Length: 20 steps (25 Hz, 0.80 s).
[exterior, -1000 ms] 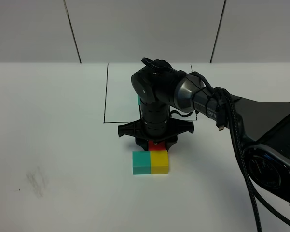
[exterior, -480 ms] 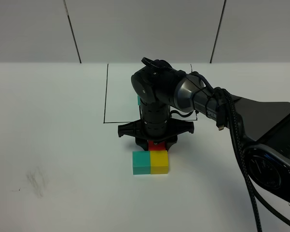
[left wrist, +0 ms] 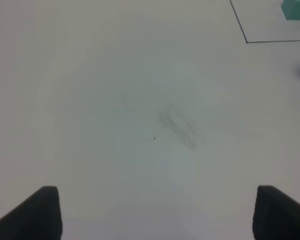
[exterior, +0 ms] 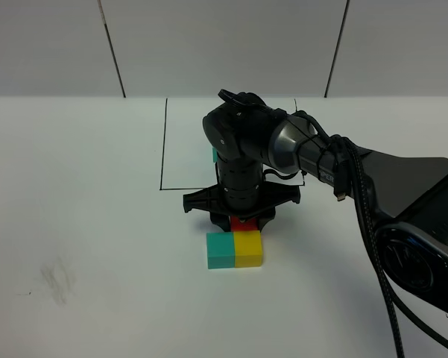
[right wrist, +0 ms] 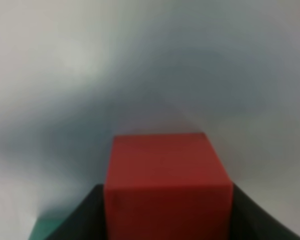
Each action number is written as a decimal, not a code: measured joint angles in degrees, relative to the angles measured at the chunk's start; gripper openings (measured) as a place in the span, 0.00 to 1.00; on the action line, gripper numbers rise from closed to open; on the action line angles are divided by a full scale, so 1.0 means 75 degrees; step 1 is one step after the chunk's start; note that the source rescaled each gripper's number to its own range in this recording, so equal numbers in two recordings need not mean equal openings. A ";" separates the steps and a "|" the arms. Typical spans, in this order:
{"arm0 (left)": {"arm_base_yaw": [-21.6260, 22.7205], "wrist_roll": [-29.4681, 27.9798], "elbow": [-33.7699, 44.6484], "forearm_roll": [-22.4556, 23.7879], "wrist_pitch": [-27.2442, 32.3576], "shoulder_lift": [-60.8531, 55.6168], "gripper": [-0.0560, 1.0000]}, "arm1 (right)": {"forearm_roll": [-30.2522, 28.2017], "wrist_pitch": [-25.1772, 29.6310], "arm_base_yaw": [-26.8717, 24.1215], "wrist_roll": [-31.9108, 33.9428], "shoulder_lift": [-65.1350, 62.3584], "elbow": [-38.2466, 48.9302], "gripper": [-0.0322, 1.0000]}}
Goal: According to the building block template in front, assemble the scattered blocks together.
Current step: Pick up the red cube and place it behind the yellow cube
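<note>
The scattered teal cube (exterior: pixel 221 250) and yellow cube (exterior: pixel 249 248) sit side by side, touching, in front of the black outline (exterior: pixel 164 149). The red cube (exterior: pixel 245 224) sits right behind the yellow one, held in my right gripper (exterior: pixel 241 218), which points straight down and is shut on it. In the right wrist view the red cube (right wrist: pixel 167 187) fills the gap between the dark fingers (right wrist: pixel 85 215). The template is mostly hidden behind the right arm; only its teal cube (exterior: pixel 213 154) peeks out, also in the left wrist view (left wrist: pixel 294 9). My left gripper (left wrist: pixel 154 212) is open and empty above bare table.
The right arm and its cable (exterior: pixel 358 201) stretch from the right edge across the middle. A grey smudge (exterior: pixel 56 280) marks the white table at the front left. A white wall stands behind the table.
The teal and yellow pair has shifted very slightly to the right. The right gripper stays down on the red cube.
</note>
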 joint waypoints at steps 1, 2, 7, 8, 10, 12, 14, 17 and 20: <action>0.0000 0.0000 0.0000 0.0000 0.0000 0.0000 0.72 | -0.0017 0.0022 0.0000 0.0000 0.0015 -0.0047 0.22; 0.0000 0.0000 0.0000 0.0000 0.0000 0.0000 0.72 | -0.0042 0.0022 0.0000 0.0000 0.0050 -0.0102 0.22; 0.0000 0.0000 0.0000 0.0000 0.0000 0.0000 0.72 | -0.0068 0.0079 0.0000 0.0000 0.0091 -0.0291 0.24; 0.0000 0.0000 0.0000 0.0000 0.0000 0.0000 0.72 | -0.0068 0.0097 0.0000 0.0000 0.0091 -0.0301 0.26; 0.0000 0.0000 0.0000 0.0000 0.0000 0.0000 0.72 | -0.0076 0.0159 0.0000 0.0000 0.0091 -0.0316 0.31; 0.0000 0.0000 0.0000 0.0000 0.0000 0.0000 0.72 | -0.0082 0.0207 0.0000 -0.0068 0.0091 -0.0316 0.37; 0.0000 0.0000 0.0000 0.0000 0.0000 0.0000 0.72 | -0.0082 0.0234 0.0000 -0.0160 0.0091 -0.0316 0.42; 0.0000 0.0000 0.0000 0.0000 0.0000 0.0000 0.72 | -0.0091 0.0301 0.0000 -0.0175 0.0091 -0.0318 0.45; 0.0000 0.0000 0.0000 0.0000 0.0000 0.0000 0.72 | -0.0091 0.0371 0.0000 -0.0185 0.0091 -0.0324 0.46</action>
